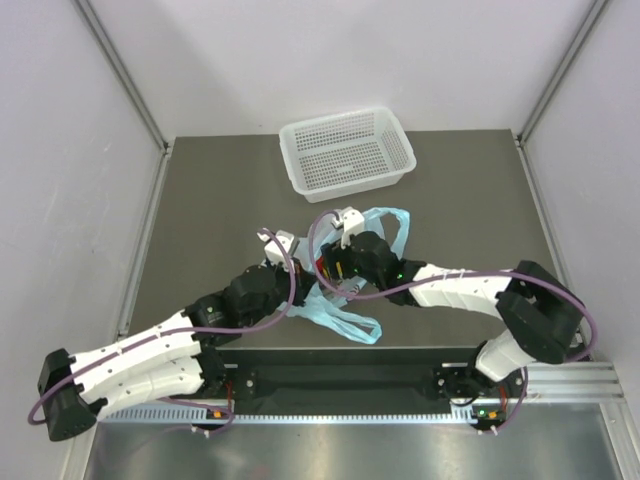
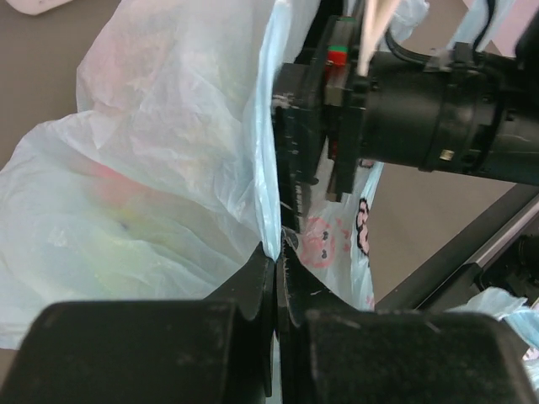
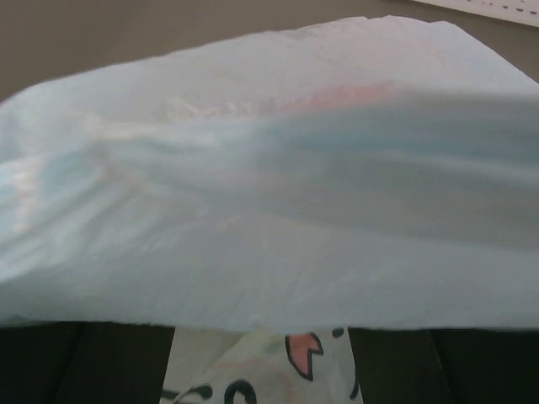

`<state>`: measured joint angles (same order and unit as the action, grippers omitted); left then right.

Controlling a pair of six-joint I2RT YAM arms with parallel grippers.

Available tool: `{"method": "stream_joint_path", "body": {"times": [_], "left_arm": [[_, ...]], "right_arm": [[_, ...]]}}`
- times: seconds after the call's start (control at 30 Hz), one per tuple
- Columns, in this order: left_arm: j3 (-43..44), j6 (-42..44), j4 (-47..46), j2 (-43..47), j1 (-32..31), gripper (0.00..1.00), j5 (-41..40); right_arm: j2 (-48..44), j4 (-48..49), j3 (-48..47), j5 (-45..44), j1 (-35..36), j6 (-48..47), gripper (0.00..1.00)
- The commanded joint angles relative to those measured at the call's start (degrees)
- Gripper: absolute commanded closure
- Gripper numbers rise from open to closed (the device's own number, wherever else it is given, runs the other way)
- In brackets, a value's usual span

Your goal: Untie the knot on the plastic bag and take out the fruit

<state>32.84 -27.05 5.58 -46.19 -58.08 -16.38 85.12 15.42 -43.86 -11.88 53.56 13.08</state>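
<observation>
Plastic bag [image 1: 342,318] on grey table [image 1: 470,220]

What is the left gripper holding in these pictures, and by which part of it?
The left gripper is shut on the plastic bag, pinching a thin upright fold of its film between the fingertips.

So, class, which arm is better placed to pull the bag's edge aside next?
Left, probably: the left gripper is shut on the plastic bag edge; the right gripper shows no clear grip.

Top view looks down from behind; both wrist views crowd the plastic bag [image 3: 269,210].
</observation>
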Motion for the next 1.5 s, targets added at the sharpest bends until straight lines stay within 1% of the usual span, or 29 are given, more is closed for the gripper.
{"method": "stream_joint_path", "body": {"times": [0.0,0.13,0.2,0.3,0.33,0.6,0.8,0.87,0.97,1.0,1.07,1.2,1.27,1.3,1.37,1.4,1.47], "left_arm": [[-1.28,-0.81,-4.79,1.02,0.25,1.00,0.30],[-2.16,-0.99,-5.14,1.46,0.25,1.00,0.56],[-2.78,-1.16,-5.14,1.98,0.25,1.00,0.39],[-3.48,-1.25,-4.97,2.95,0.34,1.00,-0.58],[-3.66,-1.25,-4.88,3.65,0.34,1.00,-0.84],[-5.33,-1.52,-4.00,6.73,0.52,1.00,-3.39],[-6.38,-2.04,-4.18,7.61,0.52,1.00,-4.01],[-6.73,-2.31,-4.35,7.61,0.52,1.00,-3.92],[-7.26,-2.48,-5.05,7.44,0.60,1.00,-3.92],[-7.44,-2.57,-5.06,7.52,0.60,1.00,-3.83],[-7.70,-2.66,-5.14,7.35,0.60,1.00,-3.57],[-7.97,-2.84,-5.06,7.43,0.60,1.00,-3.66],[-8.23,-2.83,-5.06,7.43,0.60,1.00,-4.01],[-8.23,-2.83,-5.14,7.35,0.60,1.00,-4.01],[-8.58,-2.75,-5.06,7.43,0.69,1.00,-4.10],[-8.76,-2.66,-6.71,7.35,0.69,1.00,-4.10],[-9.20,-2.66,-6.99,6.91,0.69,1.00,-4.36]], "right_arm": [[3.03,3.74,-4.04,-4.10,0.93,-1.04,0.28],[5.93,1.55,-6.50,-8.06,1.11,-1.65,0.26],[8.20,-3.69,-9.47,-10.34,1.11,-1.74,0.25],[9.53,-6.71,-10.46,-11.76,1.11,-0.87,0.23],[9.62,-9.33,-10.63,-12.29,1.11,-0.52,0.23],[11.56,-15.24,-9.14,-12.20,1.02,2.82,0.21],[10.77,-19.28,-6.33,-12.82,0.93,6.34,0.22],[9.72,-18.77,-4.50,-12.38,0.93,7.22,0.23],[8.40,-18.32,-2.73,-12.03,0.93,7.83,0.28],[8.31,-17.71,-2.47,-11.77,0.84,7.92,0.31],[8.57,-17.79,-2.20,-10.19,0.58,8.01,0.35],[6.38,-18.59,-1.24,-8.78,0.49,8.63,0.50],[3.05,-18.85,-0.36,-8.16,0.49,8.98,0.56],[1.73,-19.02,-0.01,-7.64,0.58,9.07,0.62],[-2.93,-18.94,1.22,-5.45,0.23,9.33,0.69],[-4.77,-18.76,1.58,-4.57,0.14,9.59,0.69],[-10.22,-17.80,2.89,-1.59,-0.21,9.77,0.69]]}}
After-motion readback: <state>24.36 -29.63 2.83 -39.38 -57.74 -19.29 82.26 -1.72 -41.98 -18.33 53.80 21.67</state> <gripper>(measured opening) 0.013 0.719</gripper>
